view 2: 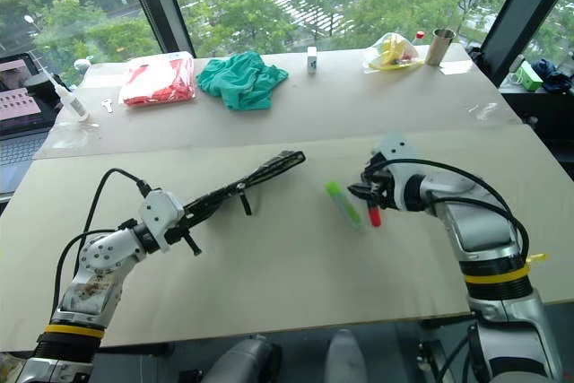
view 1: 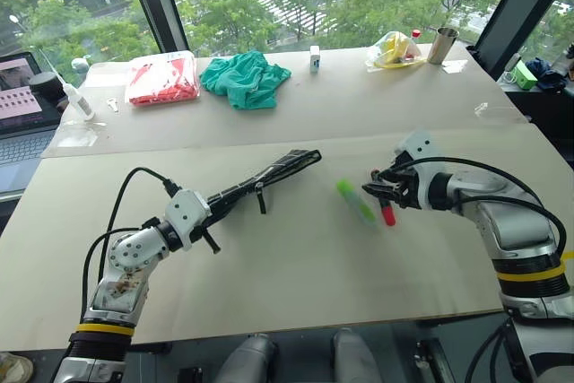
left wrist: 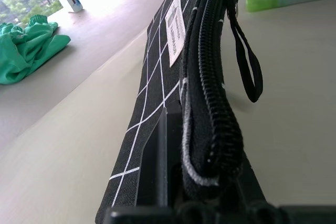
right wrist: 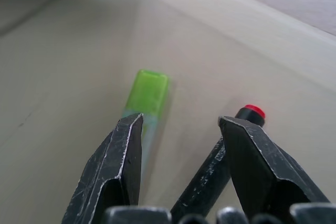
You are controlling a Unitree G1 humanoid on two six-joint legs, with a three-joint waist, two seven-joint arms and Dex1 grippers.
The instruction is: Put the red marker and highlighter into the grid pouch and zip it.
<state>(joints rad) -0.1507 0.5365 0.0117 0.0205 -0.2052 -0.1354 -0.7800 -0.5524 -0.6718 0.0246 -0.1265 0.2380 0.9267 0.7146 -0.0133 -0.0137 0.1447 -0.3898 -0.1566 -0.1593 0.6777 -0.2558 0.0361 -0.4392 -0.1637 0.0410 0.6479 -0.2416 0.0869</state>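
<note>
— Beige tabletop carried what?
— Grid pouch, clamped at one end in the left gripper (lifted clear).
— And the pens?
— Highlighter and red marker lay together under the right gripper, fingers apart.

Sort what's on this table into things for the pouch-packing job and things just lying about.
Job:
- slim red marker with black end
- chunky light green highlighter
- flat black fabric pouch with white grid, clamped in the left end effector

Lying about:
- crumpled teal cloth
- red-and-white plastic packet
- metal cup
- yellow bag
</note>
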